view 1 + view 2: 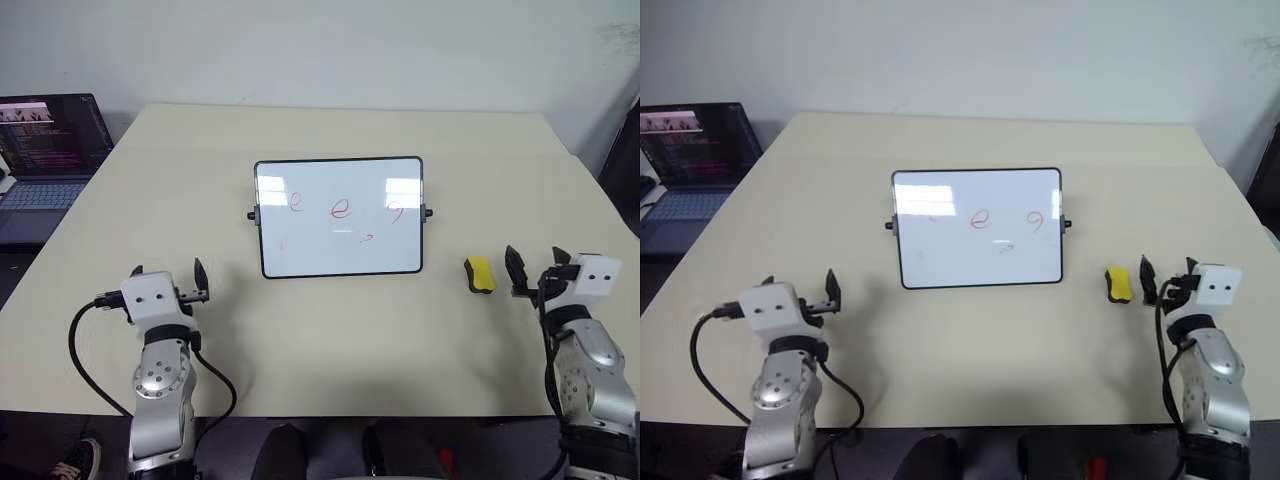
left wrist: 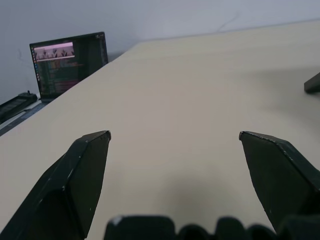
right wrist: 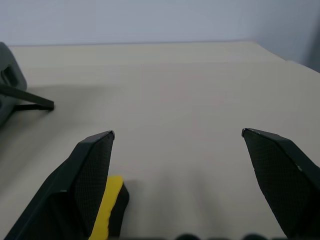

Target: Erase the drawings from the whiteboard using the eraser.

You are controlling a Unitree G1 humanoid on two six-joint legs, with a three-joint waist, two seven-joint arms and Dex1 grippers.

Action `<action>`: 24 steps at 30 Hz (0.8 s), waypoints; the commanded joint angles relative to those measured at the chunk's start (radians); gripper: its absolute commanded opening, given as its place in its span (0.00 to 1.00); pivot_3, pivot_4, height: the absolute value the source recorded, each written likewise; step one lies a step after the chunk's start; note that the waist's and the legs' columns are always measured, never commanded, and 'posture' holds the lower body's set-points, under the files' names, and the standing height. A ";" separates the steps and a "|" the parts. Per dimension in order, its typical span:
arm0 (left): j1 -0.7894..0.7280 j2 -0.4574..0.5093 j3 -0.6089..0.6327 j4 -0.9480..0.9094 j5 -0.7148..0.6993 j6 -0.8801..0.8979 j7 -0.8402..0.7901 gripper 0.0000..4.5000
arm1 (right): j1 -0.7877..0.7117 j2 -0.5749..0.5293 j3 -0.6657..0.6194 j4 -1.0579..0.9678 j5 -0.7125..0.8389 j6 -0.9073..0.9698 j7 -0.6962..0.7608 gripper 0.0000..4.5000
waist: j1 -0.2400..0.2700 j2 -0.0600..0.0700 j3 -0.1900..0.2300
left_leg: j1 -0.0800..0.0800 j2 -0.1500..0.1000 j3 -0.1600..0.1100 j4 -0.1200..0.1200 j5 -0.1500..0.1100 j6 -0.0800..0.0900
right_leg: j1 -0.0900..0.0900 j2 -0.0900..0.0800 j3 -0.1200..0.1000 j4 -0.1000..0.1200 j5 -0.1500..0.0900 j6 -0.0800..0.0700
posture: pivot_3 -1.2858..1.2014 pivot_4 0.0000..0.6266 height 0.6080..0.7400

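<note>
I noted the eraser [image 1: 479, 275] lay on the counter [image 1: 330, 330] just left of my right gripper [image 1: 533, 270], long axis running away from me, both jaws spread empty.

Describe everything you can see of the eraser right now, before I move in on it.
The eraser is a small yellow block with a dark underside, foam-like on top by its look. It lies flat on the beige table, lengthwise away from the robot, right of the whiteboard and apart from it. Nothing grips it: the right tool stands open just beside it, its nearer finger close to the eraser's edge; contact there cannot be judged.
</note>
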 commanded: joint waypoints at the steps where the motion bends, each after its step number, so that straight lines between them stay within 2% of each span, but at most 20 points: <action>1: -0.001 0.001 -0.009 -0.029 0.004 -0.003 -0.008 1.00 | 0.004 -0.009 -0.008 -0.064 0.022 0.040 -0.010 0.99 | 0.000 0.000 0.000 | 0.000 0.000 0.000 0.000 0.000 0.000 | 0.000 0.000 0.000 0.000 0.000 0.000 | 0.52 0.24 1.00; 10: 0.041 0.046 0.065 -0.142 -0.052 0.097 -0.053 1.00 | 0.039 -0.026 -0.038 -0.200 0.059 0.132 -0.021 0.99 | -0.003 0.000 0.000 | -0.001 0.000 0.000 0.000 0.000 0.000 | 0.000 0.000 0.001 0.000 0.000 0.001 | 0.52 0.24 1.00; 16: 0.105 0.119 0.146 -0.196 -0.165 0.086 -0.180 1.00 | 0.090 0.028 0.021 -0.313 0.050 0.143 -0.050 0.99 | 0.000 0.000 0.000 | 0.000 0.001 -0.001 0.000 0.000 0.000 | 0.000 0.001 0.000 0.000 0.000 0.000 | 0.52 0.24 1.00; 19: 0.113 0.183 0.171 -0.252 -0.242 0.124 -0.272 1.00 | 0.092 0.040 0.047 -0.388 0.034 0.223 -0.114 0.99 | 0.000 0.000 0.000 | 0.000 0.000 0.000 0.000 0.000 0.000 | 0.000 0.000 0.000 0.000 0.000 0.000 | 0.52 0.24 1.00; 24: 0.050 0.306 0.139 -0.239 -0.339 0.137 -0.445 1.00 | 0.103 0.028 0.058 -0.500 0.091 0.341 -0.121 0.99 | 0.002 0.001 0.000 | 0.001 0.000 -0.001 0.000 0.000 0.000 | 0.000 0.000 -0.001 0.000 0.000 0.000 | 0.52 0.24 1.00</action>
